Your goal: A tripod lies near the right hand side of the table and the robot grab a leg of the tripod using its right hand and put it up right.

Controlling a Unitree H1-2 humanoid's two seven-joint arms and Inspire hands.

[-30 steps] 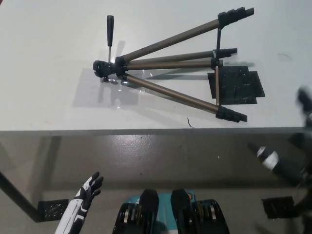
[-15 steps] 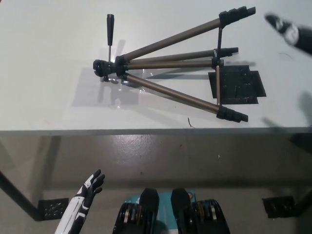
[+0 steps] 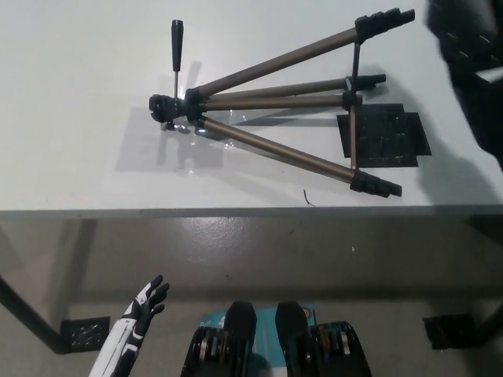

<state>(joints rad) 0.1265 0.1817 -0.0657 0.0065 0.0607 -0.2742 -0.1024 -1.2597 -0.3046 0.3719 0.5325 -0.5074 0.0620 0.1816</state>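
My right hand [image 3: 465,47] hovers blurred above the desk's [image 3: 71,94] far right corner; I cannot tell how its fingers stand. The tripod [image 3: 275,102] lies flat on the desk to its left, legs fanned toward it, the nearest foot just beside it. A black patch [image 3: 383,140] sits below it. My left hand [image 3: 145,302] rests low, fingers apart, holding nothing.
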